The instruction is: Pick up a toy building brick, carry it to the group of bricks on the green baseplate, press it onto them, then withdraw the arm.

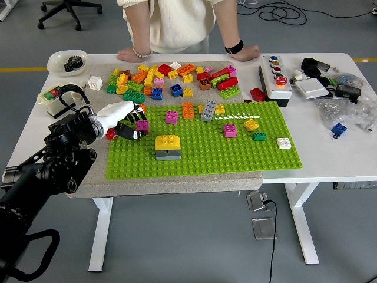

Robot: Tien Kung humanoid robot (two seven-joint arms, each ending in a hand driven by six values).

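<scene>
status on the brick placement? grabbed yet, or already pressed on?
Grasp looks done: the left hand is curled around a magenta plastic brick at the green studded baseplate's left edge. In hand: carrying it. Left: pressing it onto a brick group, perhaps the yellow-on-grey stack, then withdrawing. The person's hands rest on the table's far edge.

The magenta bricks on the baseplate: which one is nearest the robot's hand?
The magenta brick at the baseplate's left edge, right at the left hand; the others sit further right.
</scene>
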